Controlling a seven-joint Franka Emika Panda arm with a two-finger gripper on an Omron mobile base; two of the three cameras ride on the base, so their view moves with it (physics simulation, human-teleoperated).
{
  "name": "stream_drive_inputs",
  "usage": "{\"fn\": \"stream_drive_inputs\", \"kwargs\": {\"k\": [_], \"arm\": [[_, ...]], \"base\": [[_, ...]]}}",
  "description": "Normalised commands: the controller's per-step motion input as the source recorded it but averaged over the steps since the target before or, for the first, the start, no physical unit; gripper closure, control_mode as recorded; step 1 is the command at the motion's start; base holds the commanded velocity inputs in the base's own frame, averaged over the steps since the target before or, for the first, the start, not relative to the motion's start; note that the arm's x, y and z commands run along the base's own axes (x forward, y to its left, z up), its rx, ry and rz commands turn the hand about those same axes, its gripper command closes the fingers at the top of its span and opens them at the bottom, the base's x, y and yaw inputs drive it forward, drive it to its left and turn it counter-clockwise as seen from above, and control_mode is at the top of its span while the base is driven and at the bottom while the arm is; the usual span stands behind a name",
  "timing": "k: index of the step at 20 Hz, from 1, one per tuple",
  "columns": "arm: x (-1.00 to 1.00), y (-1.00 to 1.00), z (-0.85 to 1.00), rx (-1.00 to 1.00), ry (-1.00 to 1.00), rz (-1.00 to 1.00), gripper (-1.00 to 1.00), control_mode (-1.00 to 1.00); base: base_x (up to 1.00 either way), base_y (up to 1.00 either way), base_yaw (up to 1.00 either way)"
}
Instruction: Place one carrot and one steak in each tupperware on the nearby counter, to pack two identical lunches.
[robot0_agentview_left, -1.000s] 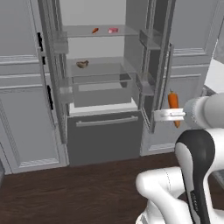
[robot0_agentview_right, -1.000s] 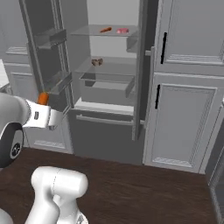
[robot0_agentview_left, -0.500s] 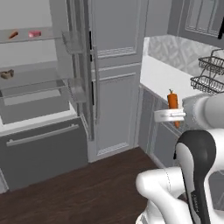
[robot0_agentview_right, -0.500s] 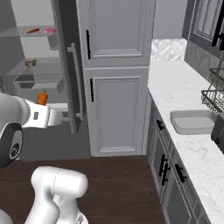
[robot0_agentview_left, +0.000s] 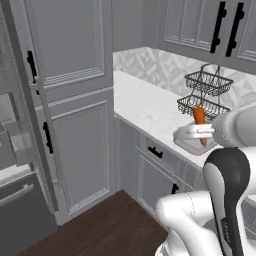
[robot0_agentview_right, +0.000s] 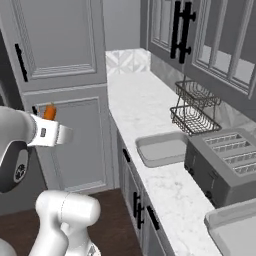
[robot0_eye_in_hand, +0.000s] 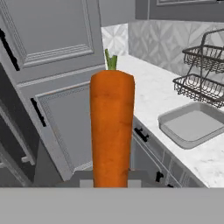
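Counter (robot0_agentview_right: 137, 105) ahead, carrot (robot0_eye_in_hand: 111, 127) upright, clamped in gripper (robot0_eye_in_hand: 111, 175)

My base has swung right, so both base cameras have turned away from the open fridge and its shelves, which have slid off to the left edge. Now I'm looking at the counter (robot0_agentview_right: 150, 100), with a tupperware (robot0_agentview_right: 161, 148) ahead, a toaster (robot0_agentview_right: 230, 162) and wire baskets (robot0_agentview_right: 192, 107).
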Motion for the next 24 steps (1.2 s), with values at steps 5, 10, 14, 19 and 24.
{"fn": "stream_drive_inputs", "kwargs": {"k": [5,10,14,19,24], "arm": [[0.0,0.0,0.0,0.0,0.0,0.0,1.0,1.0],[0.0,0.0,0.0,0.0,0.0,0.0,1.0,1.0],[0.51,-0.31,-0.63,-0.03,-0.06,-0.39,1.0,-1.0],[0.78,-0.65,-0.77,0.02,0.07,-0.34,1.0,-1.0],[0.87,-0.94,-0.89,0.17,0.19,-0.2,1.0,-1.0]], "base": [[0.88,-0.34,-0.41],[0.63,-0.27,-0.42],[0.0,0.0,0.0],[0.0,0.0,0.0],[0.0,0.0,0.0]]}}
